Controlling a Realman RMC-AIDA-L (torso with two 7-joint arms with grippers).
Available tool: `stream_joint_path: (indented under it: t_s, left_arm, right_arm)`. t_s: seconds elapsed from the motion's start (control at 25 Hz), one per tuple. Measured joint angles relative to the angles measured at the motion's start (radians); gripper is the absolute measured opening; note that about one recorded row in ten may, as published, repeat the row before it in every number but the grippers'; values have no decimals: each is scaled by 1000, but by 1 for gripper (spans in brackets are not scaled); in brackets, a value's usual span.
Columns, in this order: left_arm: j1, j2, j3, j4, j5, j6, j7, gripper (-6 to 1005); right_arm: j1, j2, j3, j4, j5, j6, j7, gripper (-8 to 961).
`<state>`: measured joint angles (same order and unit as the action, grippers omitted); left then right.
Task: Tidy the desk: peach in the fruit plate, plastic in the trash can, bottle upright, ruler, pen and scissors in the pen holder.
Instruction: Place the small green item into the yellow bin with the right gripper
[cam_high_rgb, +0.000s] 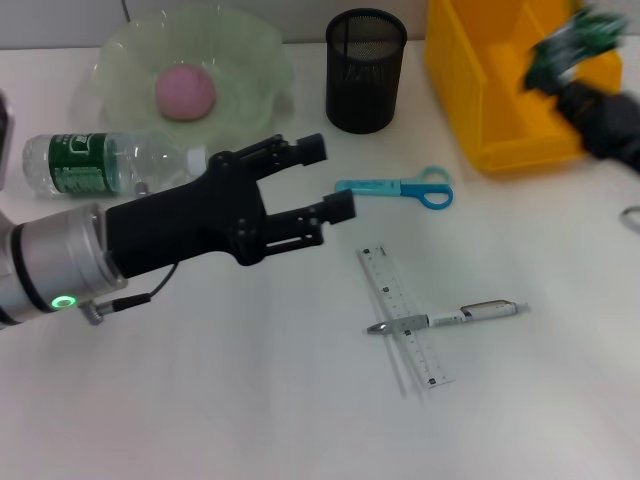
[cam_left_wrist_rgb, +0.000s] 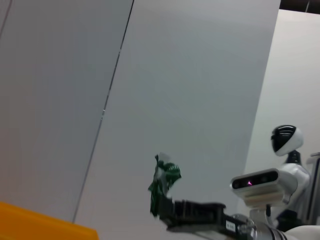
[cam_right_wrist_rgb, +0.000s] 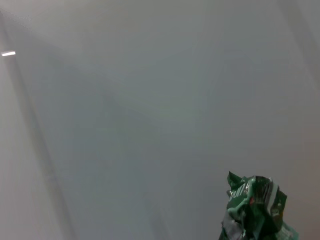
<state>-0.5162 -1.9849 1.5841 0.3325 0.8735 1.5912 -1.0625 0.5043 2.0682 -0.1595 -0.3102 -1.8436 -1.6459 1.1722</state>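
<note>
The pink peach (cam_high_rgb: 184, 91) lies in the pale green fruit plate (cam_high_rgb: 255, 60) at the back left. The bottle (cam_high_rgb: 110, 163) lies on its side on the desk (cam_high_rgb: 250, 400). My left gripper (cam_high_rgb: 335, 178) hovers open and holds nothing, just right of the bottle's cap and left of the blue scissors (cam_high_rgb: 395, 188). The clear ruler (cam_high_rgb: 405, 315) lies with the silver pen (cam_high_rgb: 450, 317) across it. The black mesh pen holder (cam_high_rgb: 365, 70) stands at the back. My right gripper (cam_high_rgb: 560, 75) is shut on crumpled green plastic (cam_high_rgb: 575, 40) (cam_left_wrist_rgb: 164, 182) (cam_right_wrist_rgb: 255, 205) above the yellow trash can (cam_high_rgb: 500, 100).
A dark object shows at the far left edge of the desk (cam_high_rgb: 3, 130), and my right arm's cable loops into view at the right edge (cam_high_rgb: 632, 218). The trash can's yellow rim (cam_left_wrist_rgb: 40, 222) also shows in the left wrist view.
</note>
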Motion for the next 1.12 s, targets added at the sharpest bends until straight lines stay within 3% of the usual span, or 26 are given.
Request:
stream_joint_path:
  t_s: [0.12, 0.16, 0.28, 0.48, 0.72, 1.0, 1.12]
  left_arm:
    - [25, 4, -23, -1, 2, -2, 14, 807]
    - [31, 6, -30, -6, 2, -3, 14, 807]
    - [31, 6, -30, -6, 2, -3, 14, 806]
    - [65, 0, -31, -10, 2, -47, 85, 806]
    - [73, -5, -29, -15, 2, -85, 105, 806]
    - [73, -5, -30, -17, 2, -84, 97, 806]
    - [73, -2, -35, -17, 2, -83, 95, 806]
  right_arm:
    - [17, 0, 99, -49, 1, 111, 7, 48]
    - [37, -1, 114, -58, 1, 179, 5, 51]
    - [52, -2, 114, -60, 1, 220, 0, 60]
    - [120, -4, 96, -62, -3, 364, -7, 76]
    - [199, -5, -30, -64, 0, 547, -1, 94]
    - [215, 5, -42, -71, 40, 585, 0, 115]
    - [208, 7, -48, -73, 73, 589, -3, 205]
